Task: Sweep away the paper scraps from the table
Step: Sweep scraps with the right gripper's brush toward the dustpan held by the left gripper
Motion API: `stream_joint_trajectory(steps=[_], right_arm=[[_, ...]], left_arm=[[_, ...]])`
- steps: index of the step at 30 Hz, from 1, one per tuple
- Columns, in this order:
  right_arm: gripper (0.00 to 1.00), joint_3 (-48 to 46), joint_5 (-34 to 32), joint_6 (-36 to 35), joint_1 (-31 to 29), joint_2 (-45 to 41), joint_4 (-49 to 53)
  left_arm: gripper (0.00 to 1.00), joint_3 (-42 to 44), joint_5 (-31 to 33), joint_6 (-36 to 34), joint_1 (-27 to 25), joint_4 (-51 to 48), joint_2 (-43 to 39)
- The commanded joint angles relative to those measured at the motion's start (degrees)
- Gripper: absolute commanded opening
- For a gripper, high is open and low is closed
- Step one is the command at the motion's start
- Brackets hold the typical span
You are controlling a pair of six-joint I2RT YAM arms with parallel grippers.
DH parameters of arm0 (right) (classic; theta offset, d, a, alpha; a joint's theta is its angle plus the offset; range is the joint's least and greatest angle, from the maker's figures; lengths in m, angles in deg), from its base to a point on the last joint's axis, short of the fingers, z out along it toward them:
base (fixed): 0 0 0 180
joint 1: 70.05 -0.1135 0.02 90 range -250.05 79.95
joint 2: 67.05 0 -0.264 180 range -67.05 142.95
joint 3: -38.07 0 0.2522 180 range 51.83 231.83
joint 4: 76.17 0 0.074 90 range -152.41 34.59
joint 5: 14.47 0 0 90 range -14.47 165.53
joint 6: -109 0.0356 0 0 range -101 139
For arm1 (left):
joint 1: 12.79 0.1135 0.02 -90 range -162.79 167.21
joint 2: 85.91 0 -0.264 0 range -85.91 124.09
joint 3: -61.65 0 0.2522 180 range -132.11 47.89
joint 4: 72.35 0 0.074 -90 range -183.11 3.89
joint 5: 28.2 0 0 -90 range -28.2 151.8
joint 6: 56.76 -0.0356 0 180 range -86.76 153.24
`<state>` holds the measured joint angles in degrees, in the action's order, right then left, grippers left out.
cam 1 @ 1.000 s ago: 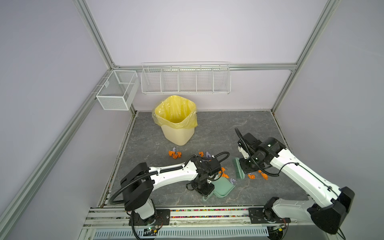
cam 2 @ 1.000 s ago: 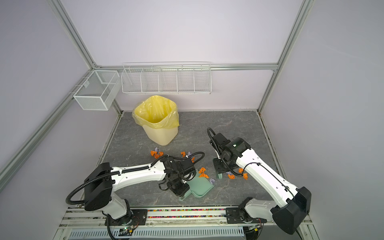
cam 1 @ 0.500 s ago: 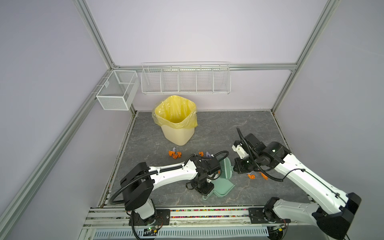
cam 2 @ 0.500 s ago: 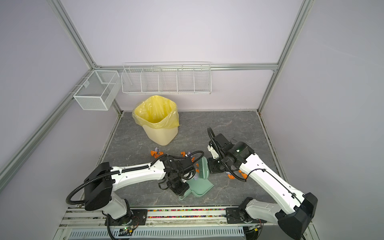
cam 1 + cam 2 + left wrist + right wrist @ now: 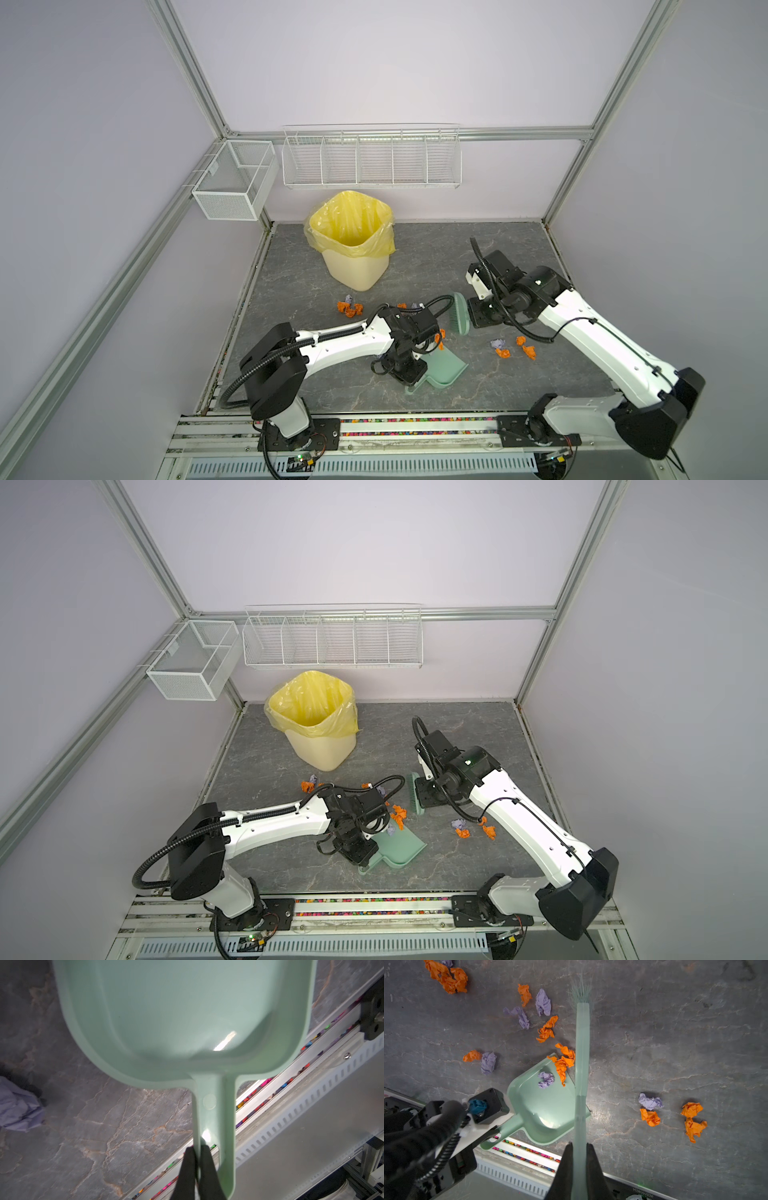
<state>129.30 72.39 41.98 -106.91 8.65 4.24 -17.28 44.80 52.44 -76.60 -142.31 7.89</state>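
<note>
Right arm (image 5: 582, 328) swung, brush (image 5: 460, 318) perhaps grazing table (image 5: 428, 257)

readable text: none | sole mark: upside-down serial string (image 5: 646, 1196) on dark plate (image 5: 620, 1189); too small to read

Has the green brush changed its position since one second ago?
Yes. In a top view the brush now stands further left, away from the paper scraps on the right and nearer to the yellow bin and the dustpan.
</note>
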Motion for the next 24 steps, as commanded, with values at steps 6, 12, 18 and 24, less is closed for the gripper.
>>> stream_joint_trajectory(steps=[6,12,18,24], right_arm=[[0.07,3.93,-0.40,-4.60,2.25,5.71,-5.03],[0.07,4.62,1.86,-7.13,2.51,10.23,-7.01],[0.07,4.32,5.02,-8.46,2.44,12.65,-6.39],[0.07,1.40,10.89,-7.46,1.43,9.03,-5.69]], left_arm=[[0.00,0.08,-0.84,-0.14,0.88,-0.40,0.40],[0.00,0.79,-0.58,0.01,1.52,-0.04,0.88],[0.00,0.45,-0.24,-0.04,1.63,-0.48,1.26],[0.00,-1.06,0.34,-0.22,1.82,-1.09,1.97]])
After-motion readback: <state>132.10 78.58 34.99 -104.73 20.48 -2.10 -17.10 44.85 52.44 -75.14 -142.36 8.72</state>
